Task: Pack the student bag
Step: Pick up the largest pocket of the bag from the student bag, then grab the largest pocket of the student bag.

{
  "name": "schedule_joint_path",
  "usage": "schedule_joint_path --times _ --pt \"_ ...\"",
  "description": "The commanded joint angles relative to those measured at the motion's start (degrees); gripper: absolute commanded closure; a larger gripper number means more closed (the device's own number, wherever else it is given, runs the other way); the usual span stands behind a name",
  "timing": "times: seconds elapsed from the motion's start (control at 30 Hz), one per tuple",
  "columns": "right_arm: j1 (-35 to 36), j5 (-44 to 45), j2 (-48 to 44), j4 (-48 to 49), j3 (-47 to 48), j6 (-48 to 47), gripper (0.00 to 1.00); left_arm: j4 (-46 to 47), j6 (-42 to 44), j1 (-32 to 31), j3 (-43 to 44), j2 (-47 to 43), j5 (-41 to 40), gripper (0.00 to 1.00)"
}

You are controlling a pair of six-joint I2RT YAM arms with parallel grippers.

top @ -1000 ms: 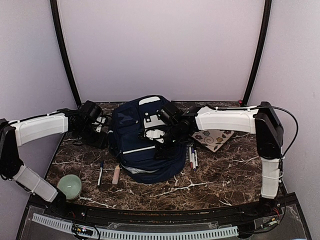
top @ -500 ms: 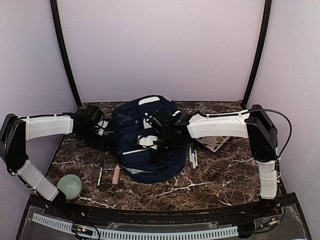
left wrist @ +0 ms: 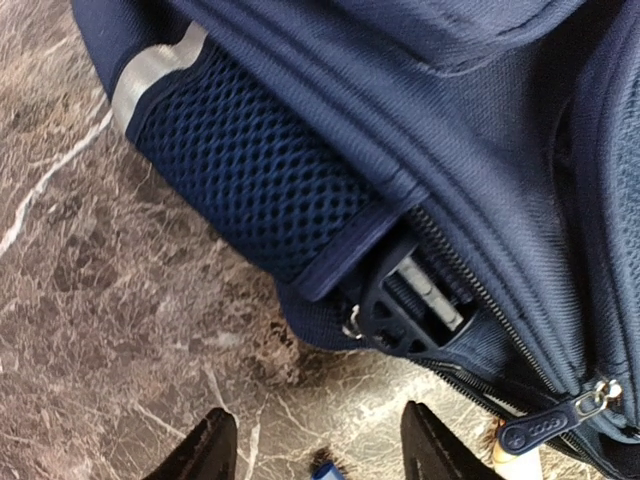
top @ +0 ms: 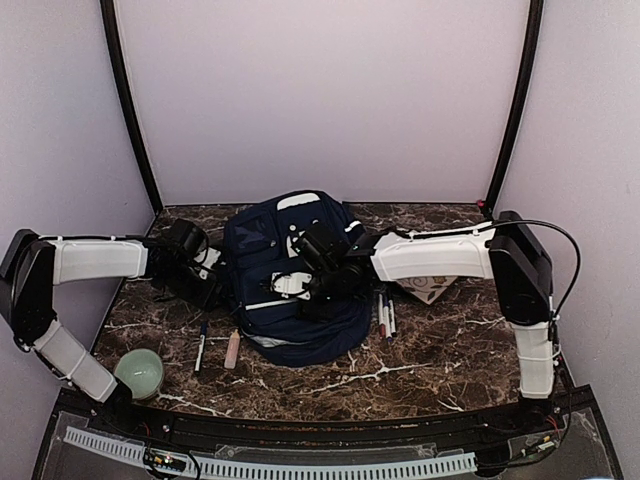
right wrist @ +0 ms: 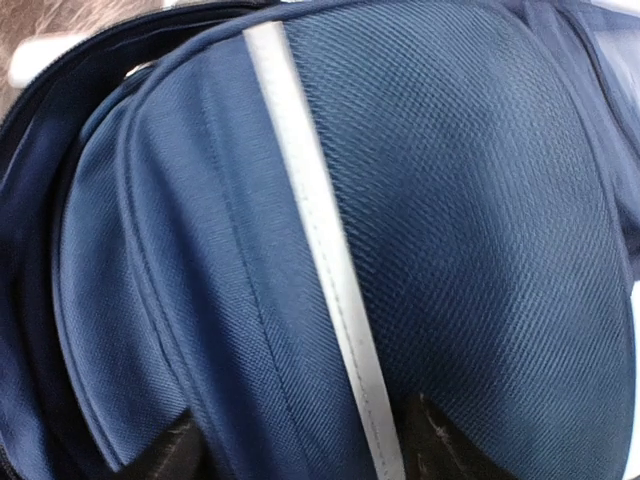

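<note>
Marble table (top: 420,350) carries the pens (top: 384,315) and notebook (top: 432,280) unpacked beside the student bag (top: 300,335), my left end effector (left wrist: 310,440) spread empty, my right end effector (right wrist: 305,440) spread over its front.

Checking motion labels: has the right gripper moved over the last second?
Yes. The right gripper shifted left across the student bag, away from the pens.

Navy backpack (top: 290,328), white stripe; brown-marbled table (top: 440,350).
</note>
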Motion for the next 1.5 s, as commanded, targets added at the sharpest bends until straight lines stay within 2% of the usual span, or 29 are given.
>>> schedule_joint_path --times 0.0,0.2,0.33,0.43,0.5,0.73,0.87,1.13,1.23,1.33,1.4,1.47 --pt "-1.6 4.0 -0.6 2.5 2.2 1.3 0.51 2.1 2.9 0.4 -2.1 -3.5 2.4 0.42" --pt "-2.6 4.7 -5.5 4.0 2.8 0.5 0.83 5.1 3.7 0.4 -4.4 -5.5 3.6 0.43" --pt "-3.4 3.8 -9.3 4.7 2.8 0.3 0.92 6.5 4.6 0.4 -5.4 -6.4 4.3 0.45" --pt "-3.6 3.3 -11.2 5.2 2.7 0.4 0.94 8.2 6.1 0.4 -6.7 -7.6 6.2 0.47" --pt "-3.7 3.3 -11.8 5.1 2.8 0.4 0.95 10.2 7.9 0.4 -8.5 -9.1 8.0 0.53" --pt "-4.5 3.2 -11.8 6.0 2.1 0.9 0.99 16.8 12.2 0.4 -14.3 -14.4 18.1 0.61" --pt "-5.2 2.7 -12.1 6.5 2.1 2.4 1.0 16.7 11.7 0.3 -14.7 -14.4 15.6 0.63" --pt "-6.5 3.0 -13.7 6.4 5.2 3.1 1.0 15.4 13.3 0.4 -14.1 -13.1 11.4 0.72" --pt "-6.8 2.5 -14.1 6.3 5.7 3.4 1.0 15.2 14.1 0.4 -14.4 -13.8 12.2 0.84" --pt "-6.9 2.2 -14.1 6.5 6.1 3.6 1.0 14.6 15.0 0.4 -14.6 -13.3 14.2 0.91" --pt "-6.8 1.6 -13.8 6.4 6.7 4.1 1.0 14.3 15.4 0.4 -14.4 -12.2 14.2 0.91" --pt "-6.9 1.1 -13.4 6.1 7.7 4.6 1.0 14.7 15.8 0.4 -13.9 -10.9 13.9 0.84"
